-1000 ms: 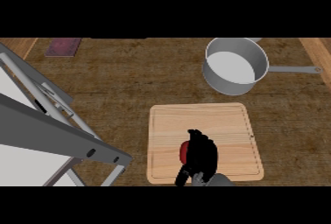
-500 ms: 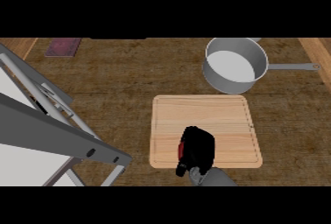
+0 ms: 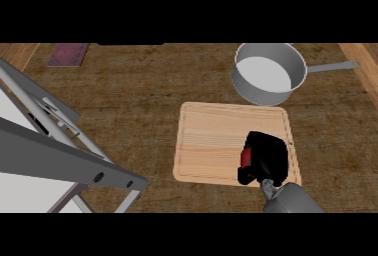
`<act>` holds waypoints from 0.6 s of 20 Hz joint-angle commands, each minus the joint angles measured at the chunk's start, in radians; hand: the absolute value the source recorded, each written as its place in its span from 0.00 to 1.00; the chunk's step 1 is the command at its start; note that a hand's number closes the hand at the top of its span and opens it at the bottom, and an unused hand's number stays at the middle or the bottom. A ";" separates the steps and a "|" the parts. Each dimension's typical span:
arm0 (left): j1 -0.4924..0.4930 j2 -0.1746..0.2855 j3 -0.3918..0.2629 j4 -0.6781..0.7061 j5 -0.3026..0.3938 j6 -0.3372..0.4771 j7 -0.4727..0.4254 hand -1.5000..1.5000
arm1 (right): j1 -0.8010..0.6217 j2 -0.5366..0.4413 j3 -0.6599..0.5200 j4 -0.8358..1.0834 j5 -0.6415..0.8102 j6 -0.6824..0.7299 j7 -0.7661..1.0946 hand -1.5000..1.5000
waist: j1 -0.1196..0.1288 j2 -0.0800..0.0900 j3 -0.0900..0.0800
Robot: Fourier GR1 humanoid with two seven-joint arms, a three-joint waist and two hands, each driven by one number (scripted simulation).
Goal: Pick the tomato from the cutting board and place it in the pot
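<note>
The red tomato (image 3: 246, 158) shows as a small patch at the left side of my right hand (image 3: 267, 156), whose black fingers curl round it and hide most of it. Hand and tomato are over the right part of the wooden cutting board (image 3: 210, 142), near its front right corner. The grey pot (image 3: 267, 75), with a pale inside and a long handle (image 3: 331, 67) pointing right, stands just behind the board. My right forearm (image 3: 291, 199) enters from the lower edge. No left hand shows.
A large grey metal frame (image 3: 59, 155) fills the lower left, close to the board's left side. A dark reddish flat item (image 3: 68, 54) lies at the back left. A wooden strip (image 3: 363, 65) borders the counter at the right.
My right hand has moved right and a little toward the pot across the board, and the tomato has gone with it.
</note>
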 commanded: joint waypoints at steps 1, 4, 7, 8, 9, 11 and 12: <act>0.003 -0.005 0.003 -0.010 0.000 0.008 -0.005 0.50 | -0.005 -0.264 -0.120 0.001 -0.101 0.018 -0.242 1.00 | -0.019 0.010 0.006; 0.023 0.003 0.012 0.000 0.005 0.002 -0.003 0.50 | -0.016 -0.399 -0.189 0.023 -0.146 0.005 -0.393 1.00 | -0.022 0.013 0.007; 0.016 0.002 0.023 -0.016 0.018 0.003 0.006 0.50 | -0.043 -0.516 -0.313 0.034 -0.251 -0.040 -0.574 1.00 | -0.029 0.004 0.010; 0.021 0.004 0.019 -0.015 0.011 0.004 0.008 0.50 | -0.047 -0.536 -0.355 0.045 -0.301 -0.050 -0.636 1.00 | -0.027 0.006 0.011; 0.023 -0.007 0.017 -0.011 0.018 0.004 0.010 0.50 | -0.060 -0.550 -0.402 0.036 -0.344 -0.078 -0.687 1.00 | -0.039 0.001 0.012; 0.018 0.001 0.019 -0.011 0.016 -0.001 0.007 0.50 | -0.088 -0.591 -0.475 0.061 -0.414 -0.104 -0.818 1.00 | -0.024 0.006 0.012; 0.020 -0.005 0.005 -0.019 0.005 0.003 0.011 0.50 | -0.098 -0.612 -0.512 0.063 -0.457 -0.107 -0.883 1.00 | -0.027 0.003 0.012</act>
